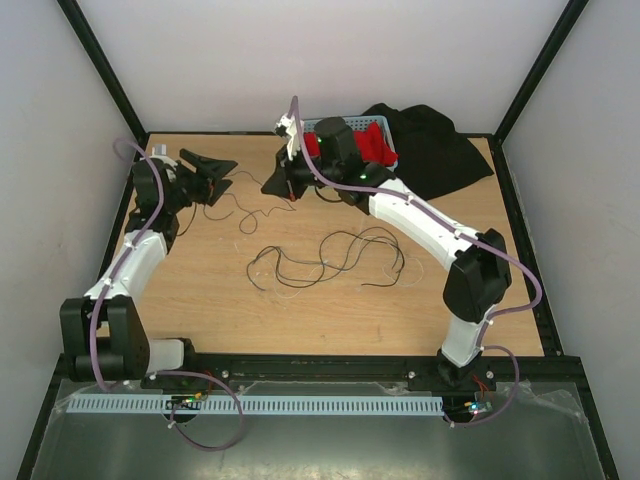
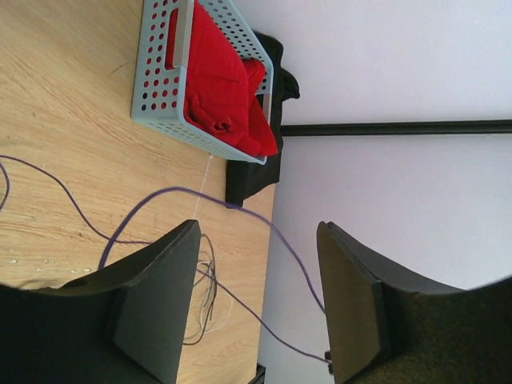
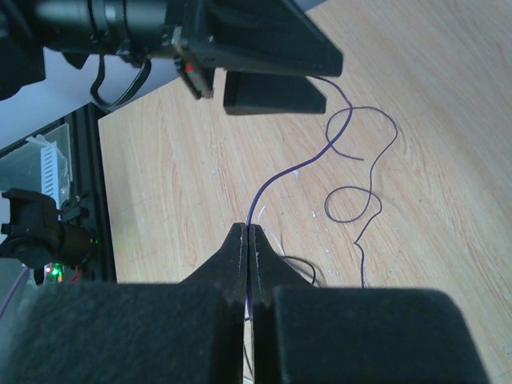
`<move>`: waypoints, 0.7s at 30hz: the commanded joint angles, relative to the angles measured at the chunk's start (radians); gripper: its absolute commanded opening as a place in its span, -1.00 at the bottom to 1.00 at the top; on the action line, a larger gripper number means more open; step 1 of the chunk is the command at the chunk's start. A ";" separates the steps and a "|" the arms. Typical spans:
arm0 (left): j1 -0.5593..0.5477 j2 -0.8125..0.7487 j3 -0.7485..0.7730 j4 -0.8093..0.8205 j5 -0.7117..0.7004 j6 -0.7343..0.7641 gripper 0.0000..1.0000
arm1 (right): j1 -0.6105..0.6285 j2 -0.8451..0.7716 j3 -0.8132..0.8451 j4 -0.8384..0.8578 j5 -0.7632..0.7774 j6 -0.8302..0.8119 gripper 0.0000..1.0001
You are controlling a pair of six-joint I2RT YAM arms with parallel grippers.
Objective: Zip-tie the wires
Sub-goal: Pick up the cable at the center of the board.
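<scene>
A wooden table [image 1: 200,305] inside white walls. The wires [image 1: 330,255] lie tangled in its middle. The right gripper [image 3: 248,232] is closed on one strand [image 3: 276,178], which stretches leftward across the table, between the open jaws of the left gripper [image 2: 258,232]. Gathering seems in hand; next, I think, the left jaws must close on the strand.

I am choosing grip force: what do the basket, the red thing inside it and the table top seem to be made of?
Basket: probably moulded plastic, matte light blue, walls pierced with regular round holes. Red thing: seemingly cloth; it lies in soft folds. Table top: wood or wood-look laminate, pale grain lines, smooth; which, I cannot tell.
</scene>
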 commanded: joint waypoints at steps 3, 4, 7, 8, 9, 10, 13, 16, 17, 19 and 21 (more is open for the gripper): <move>0.015 0.038 0.058 0.078 0.010 0.019 0.16 | 0.005 -0.077 -0.039 0.070 -0.081 -0.012 -1.00; 0.015 0.046 0.065 0.078 0.015 0.020 0.16 | 0.005 -0.079 -0.044 0.076 -0.087 -0.012 -1.00; 0.011 0.065 0.076 0.083 0.043 0.011 0.22 | 0.005 -0.087 -0.065 0.106 -0.086 -0.003 -1.00; 0.005 0.068 0.075 0.084 0.049 0.010 0.25 | 0.005 -0.086 -0.067 0.113 -0.081 -0.001 -1.00; 0.001 0.068 0.071 0.086 0.054 0.007 0.28 | 0.005 -0.084 -0.066 0.116 -0.073 0.000 -1.00; -0.003 0.066 0.066 0.087 0.057 0.007 0.30 | 0.006 -0.082 -0.064 0.120 -0.066 0.002 -1.00; -0.011 0.054 0.047 0.089 0.056 0.003 0.35 | 0.005 -0.074 -0.064 0.135 -0.064 0.012 -1.00; -0.013 0.054 0.041 0.090 0.050 0.007 0.34 | 0.008 -0.070 -0.068 0.154 -0.099 0.032 -1.00; -0.012 0.056 0.042 0.091 0.050 0.007 0.30 | 0.009 -0.070 -0.070 0.158 -0.108 0.035 -1.00; -0.013 0.063 0.045 0.092 0.051 0.014 0.23 | 0.011 -0.077 -0.074 0.162 -0.112 0.035 -1.00; -0.013 0.070 0.047 0.092 0.048 0.021 0.16 | 0.013 -0.089 -0.099 0.177 -0.114 0.036 -1.00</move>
